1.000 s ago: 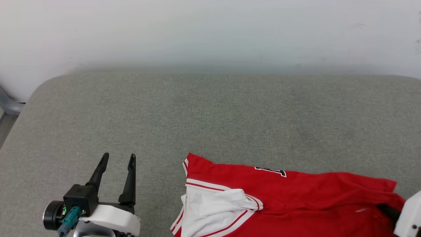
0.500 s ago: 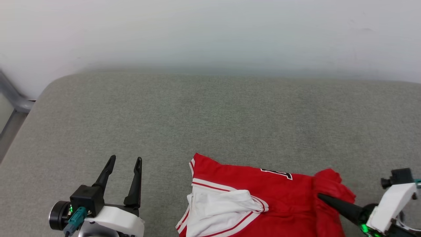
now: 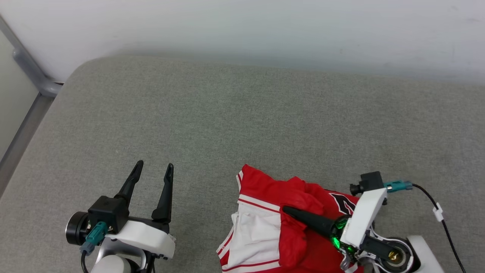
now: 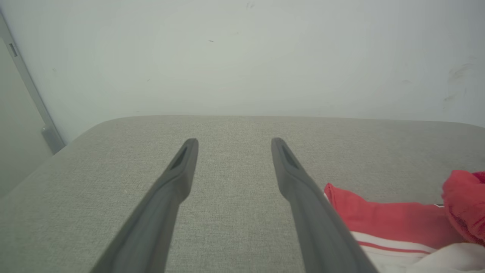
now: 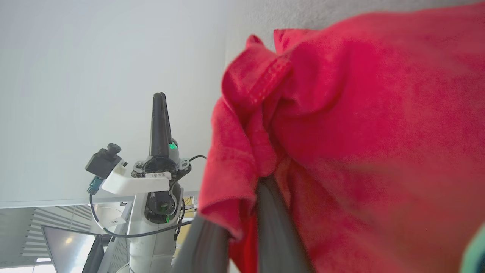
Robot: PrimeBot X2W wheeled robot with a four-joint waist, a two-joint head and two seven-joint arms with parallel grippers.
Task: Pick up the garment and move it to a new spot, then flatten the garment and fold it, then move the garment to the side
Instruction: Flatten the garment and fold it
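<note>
A grey woven cushion [image 3: 227, 113] with a rounded far-left corner spreads wide; a plain white wall [image 3: 265, 26] rises right behind its far edge; a grey metal bar [image 3: 45, 86] slants down the wall beside that corner, just off the cushion's left side.

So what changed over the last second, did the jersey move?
The right pincer, shut on the red jersey, came in from the right and dragged that side leftward, so the fabric now bunches beside the white part. The left pincer stayed open and idle. The white sleeve end stayed put on the grey cushion. The head camera itself shifted too.
</note>
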